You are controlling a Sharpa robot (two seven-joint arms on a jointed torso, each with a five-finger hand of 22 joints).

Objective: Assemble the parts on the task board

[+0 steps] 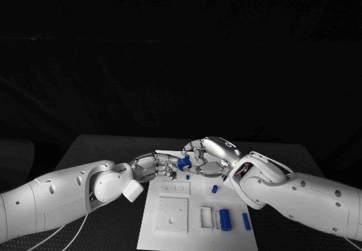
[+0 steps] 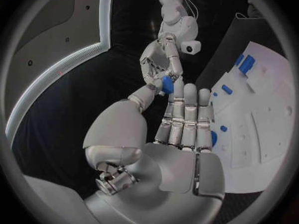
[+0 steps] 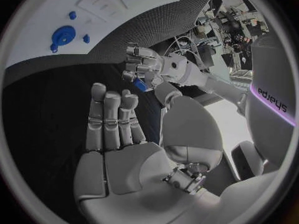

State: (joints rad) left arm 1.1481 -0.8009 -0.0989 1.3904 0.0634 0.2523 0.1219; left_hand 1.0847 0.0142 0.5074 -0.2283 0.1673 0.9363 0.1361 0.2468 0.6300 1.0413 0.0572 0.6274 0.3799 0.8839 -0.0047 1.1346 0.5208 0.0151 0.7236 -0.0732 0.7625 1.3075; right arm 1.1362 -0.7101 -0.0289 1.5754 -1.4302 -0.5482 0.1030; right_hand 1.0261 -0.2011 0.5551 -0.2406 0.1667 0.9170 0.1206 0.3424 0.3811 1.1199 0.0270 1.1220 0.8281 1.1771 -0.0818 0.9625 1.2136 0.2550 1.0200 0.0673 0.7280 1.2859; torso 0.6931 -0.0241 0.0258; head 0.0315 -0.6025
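Both hands meet above the far end of the white task board (image 1: pixel 198 232). A small blue part (image 1: pixel 183 163) sits between their fingertips. My left hand (image 1: pixel 155 166) reaches it from the left and my right hand (image 1: pixel 210 154) from the right. In the left wrist view the blue part (image 2: pixel 167 84) lies at the tip of my left hand's (image 2: pixel 187 129) thumb and forefinger, with the right hand's (image 2: pixel 161 64) fingers closed round it from the other side. The right wrist view shows the part (image 3: pixel 140 84) under the left hand's (image 3: pixel 142 64) fingers, by my right hand's (image 3: pixel 118 134) thumb tip.
On the board lie a thick blue cylinder (image 1: pixel 225 219), a thin blue pin (image 1: pixel 246 221) and a small blue piece (image 1: pixel 214 189). A white square block (image 1: pixel 172 213) sits at its near left. A round blue piece (image 3: pixel 63 35) lies on the board (image 3: pixel 106 15).
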